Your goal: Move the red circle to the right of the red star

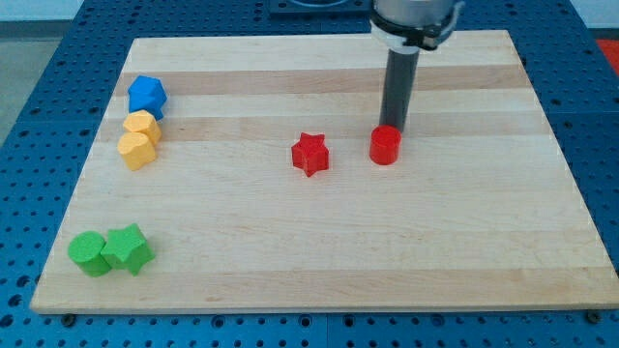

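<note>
The red circle (385, 146) is a short red cylinder on the wooden board, right of the board's middle. The red star (310, 154) lies to its left with a gap of about one block width between them. My tip (394, 128) comes down from the view's top and stands right behind the red circle's top edge, touching or nearly touching it; the circle hides the very end of the rod.
A blue block (147, 95) and two yellow blocks (142, 126) (136, 150) are stacked in a column near the board's left edge. A green circle (90, 253) and a green block (129, 249) sit together at the bottom left. The wooden board (464, 251) rests on a blue perforated table.
</note>
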